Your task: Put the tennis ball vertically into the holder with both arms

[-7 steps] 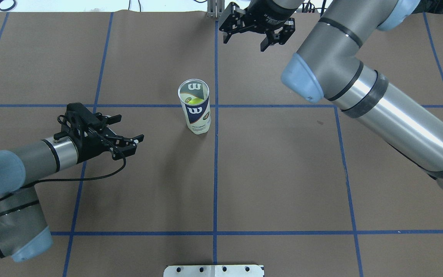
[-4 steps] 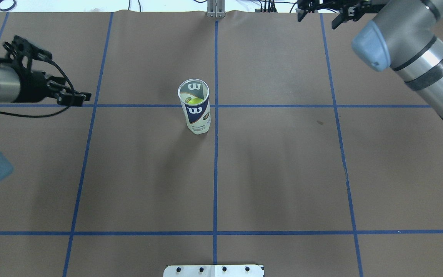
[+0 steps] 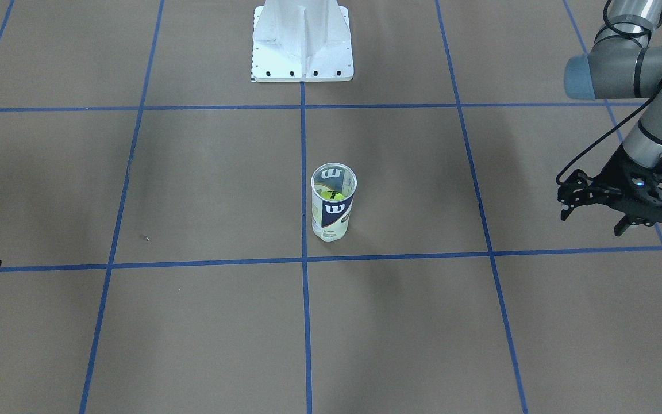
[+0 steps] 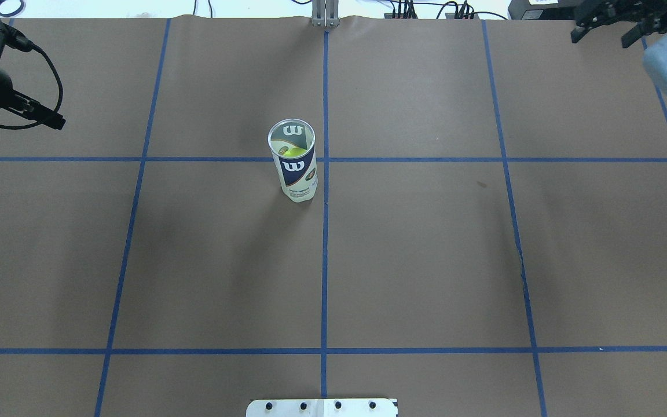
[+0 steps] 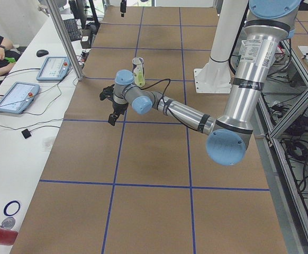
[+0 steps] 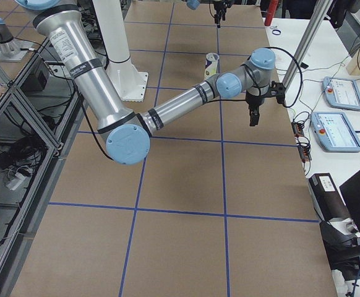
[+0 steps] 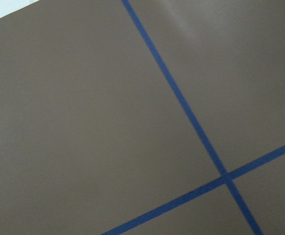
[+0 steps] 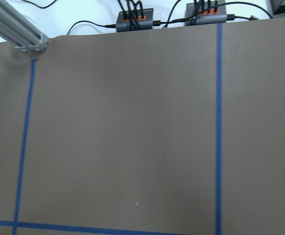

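Observation:
The holder (image 4: 294,174), a clear can with a navy-and-white "W" label, stands upright near the table's middle; it also shows in the front view (image 3: 333,215). A yellow-green tennis ball (image 4: 294,152) sits inside it, seen through the open top, and in the front view (image 3: 337,195) too. My left gripper (image 3: 592,221) is open and empty, far out to the holder's left side. My right gripper (image 4: 601,36) is open and empty at the table's far right corner. Neither wrist view shows the holder or any fingers.
The brown table cover (image 4: 414,260) carries a grid of blue tape lines. The white robot base (image 3: 302,40) stands at the robot's edge. Cable boxes (image 8: 135,19) sit past the far edge. Operator tablets (image 6: 341,93) lie beside the table.
Both arms have swung away from the holder: the left gripper out to the far left, the right gripper to the far right corner. The holder and ball have not moved.

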Robot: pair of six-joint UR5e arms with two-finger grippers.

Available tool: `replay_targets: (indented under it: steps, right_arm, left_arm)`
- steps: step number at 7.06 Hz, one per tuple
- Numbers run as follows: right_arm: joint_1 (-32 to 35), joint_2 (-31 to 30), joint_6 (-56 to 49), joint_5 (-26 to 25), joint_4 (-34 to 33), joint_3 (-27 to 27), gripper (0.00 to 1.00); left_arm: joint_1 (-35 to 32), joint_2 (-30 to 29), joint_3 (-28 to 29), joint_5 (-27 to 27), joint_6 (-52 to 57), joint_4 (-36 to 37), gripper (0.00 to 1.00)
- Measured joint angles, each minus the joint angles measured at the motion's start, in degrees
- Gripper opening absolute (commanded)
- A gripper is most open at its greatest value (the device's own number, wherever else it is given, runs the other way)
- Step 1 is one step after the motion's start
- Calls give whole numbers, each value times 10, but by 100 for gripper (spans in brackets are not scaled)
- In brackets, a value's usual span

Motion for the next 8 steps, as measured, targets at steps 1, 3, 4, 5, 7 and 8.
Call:
replay_targets:
  steps: [1, 3, 4, 5, 7, 8]
  right_arm:
    - [28, -12, -90, 4, -27, -16, 100]
    - [86, -48, -272, 24, -57, -50, 100]
    - [113, -85, -347, 36, -58, -56, 100]
    - [132, -132, -388, 51, -54, -50, 100]
    - [144, -205, -410, 60, -43, -31, 100]
    - [146, -218, -409, 58, -36, -31, 100]
  left_arm:
    - [-35, -2, 33, -3, 71, 15, 100]
    - [-119, -11, 107, -28, 165, 42, 100]
    - [-153, -12, 130, -66, 187, 55, 100]
    - [-176, -6, 142, -100, 204, 74, 100]
    - [-216, 23, 151, -125, 222, 89, 100]
    - [-230, 44, 146, -128, 236, 90, 100]
